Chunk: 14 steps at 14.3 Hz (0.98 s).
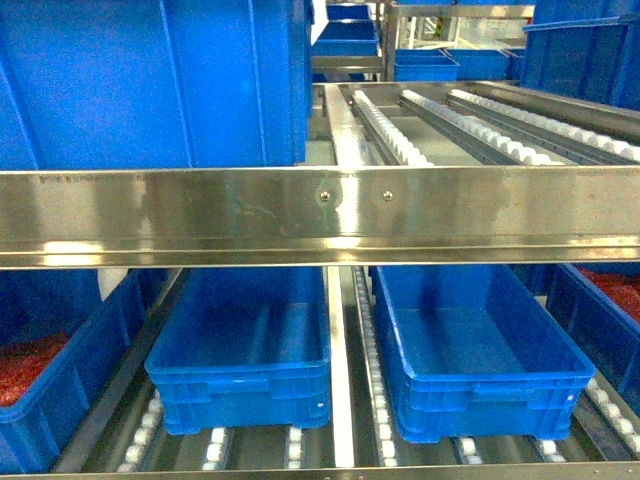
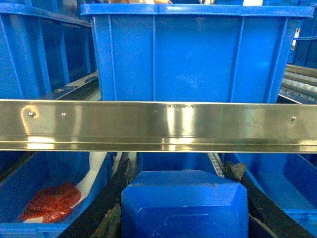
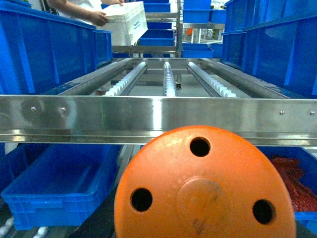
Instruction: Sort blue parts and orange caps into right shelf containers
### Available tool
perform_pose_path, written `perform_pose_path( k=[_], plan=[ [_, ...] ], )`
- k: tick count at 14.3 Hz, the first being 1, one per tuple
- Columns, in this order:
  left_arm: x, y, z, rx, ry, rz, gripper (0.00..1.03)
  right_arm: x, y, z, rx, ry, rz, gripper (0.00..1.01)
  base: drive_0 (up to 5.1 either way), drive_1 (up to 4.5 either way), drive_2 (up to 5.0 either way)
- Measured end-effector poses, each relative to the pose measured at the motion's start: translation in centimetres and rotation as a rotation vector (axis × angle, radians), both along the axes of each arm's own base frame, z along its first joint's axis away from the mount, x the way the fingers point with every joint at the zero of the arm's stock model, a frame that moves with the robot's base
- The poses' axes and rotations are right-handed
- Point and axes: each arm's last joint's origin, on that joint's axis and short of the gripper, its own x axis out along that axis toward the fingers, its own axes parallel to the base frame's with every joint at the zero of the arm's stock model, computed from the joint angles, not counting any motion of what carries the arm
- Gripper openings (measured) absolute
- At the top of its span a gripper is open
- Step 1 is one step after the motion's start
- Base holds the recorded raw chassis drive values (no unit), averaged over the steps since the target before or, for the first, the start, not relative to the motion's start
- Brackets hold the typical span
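Note:
A chunky blue part [image 2: 184, 206] with bevelled edges fills the bottom of the left wrist view. My left gripper [image 2: 181, 173] is shut on it, with a black finger [image 2: 106, 198] against each side. In the right wrist view a round orange cap [image 3: 208, 163] with three holes covers the lower frame. It sits in my right gripper [image 3: 204, 198], whose fingers are almost wholly hidden behind it. Two empty right shelf containers [image 1: 240, 395] [image 1: 490, 400] stand side by side on the lower shelf. Neither gripper shows in the head view.
A steel shelf rail [image 1: 320, 215] crosses every view at mid height. A tall blue crate [image 1: 150, 80] stands upper left, beside roller tracks [image 1: 480, 125]. Crates holding red pieces [image 1: 25, 365] [image 1: 615, 290] flank the empty ones. A person carries a white crate [image 3: 126, 20] far behind.

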Motion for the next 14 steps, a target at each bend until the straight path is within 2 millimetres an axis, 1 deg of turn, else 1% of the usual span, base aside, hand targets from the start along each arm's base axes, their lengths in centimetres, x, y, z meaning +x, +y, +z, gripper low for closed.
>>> perform_pose_path(
  k=[1, 14],
  plan=[
    [0.0, 0.01, 0.0, 0.0, 0.0, 0.001, 0.43, 0.0, 0.0, -0.02, 0.0, 0.002, 0.0, 0.45, -5.0, 2.4, 2.4],
    [0.0, 0.0, 0.02, 0.0, -0.002, 0.001, 0.43, 0.0, 0.0, -0.01, 0.0, 0.001, 0.0, 0.45, 0.0, 0.0, 0.0]
  ],
)
